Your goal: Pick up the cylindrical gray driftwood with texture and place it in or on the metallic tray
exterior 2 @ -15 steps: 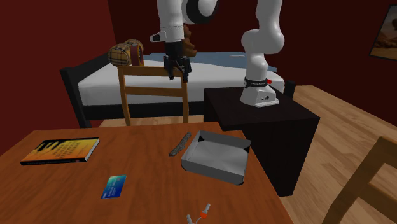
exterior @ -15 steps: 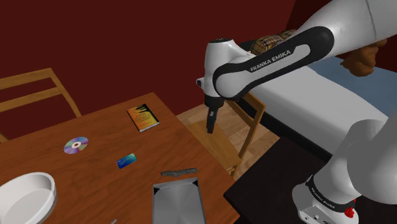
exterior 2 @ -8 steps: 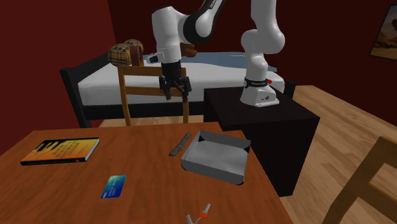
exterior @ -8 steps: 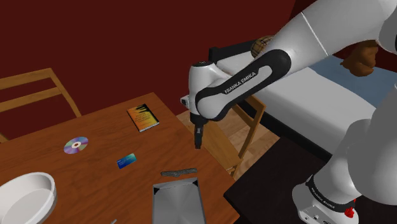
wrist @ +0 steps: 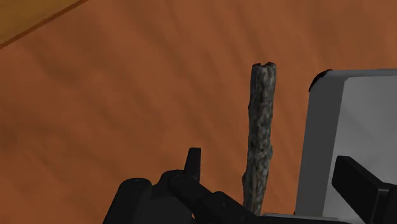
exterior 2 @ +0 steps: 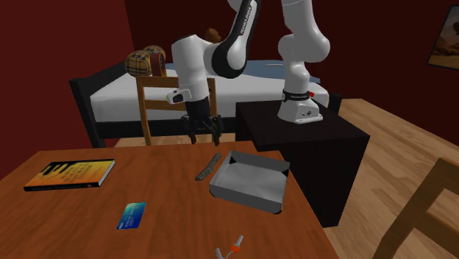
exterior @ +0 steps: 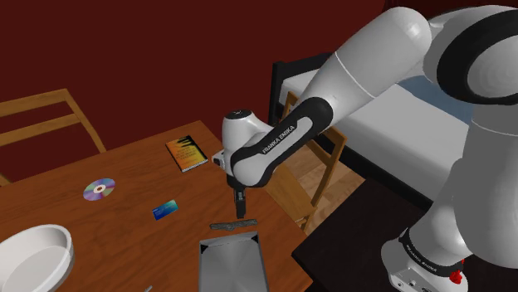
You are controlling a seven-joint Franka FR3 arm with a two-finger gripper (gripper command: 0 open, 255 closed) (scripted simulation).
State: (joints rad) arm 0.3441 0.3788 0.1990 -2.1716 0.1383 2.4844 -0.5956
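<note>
You are in the approach step: the stick is not yet grasped. The black gripper (exterior 2: 206, 138) hangs above the wooden table (exterior 2: 169, 221), pointing down, with its two fingers spread apart and nothing between their pads. Below it lies the gray driftwood (exterior 2: 209, 167), a thin, rough-barked stick resting flat on the table. It sits just beside the metallic tray (exterior 2: 250, 184), running roughly along one of the tray's walls. In the wrist view a narrow strip of table shows between stick and tray, so they look close but apart. In that view the driftwood runs lengthwise up the gap between the fingers, and neither finger touches it. The next move, as I judge it, calls for lowering straight down until the fingers straddle the stick across its width, then closing on it. Take care with the finger on the tray side, since the gap there looks tight and it could catch the tray's wall. After that only a lift and a short carry over the rim remain. The tray is shallow, gray and holds nothing. A white bowl (exterior: 33, 253) at the shoulder view's lower left also looks empty.
</note>
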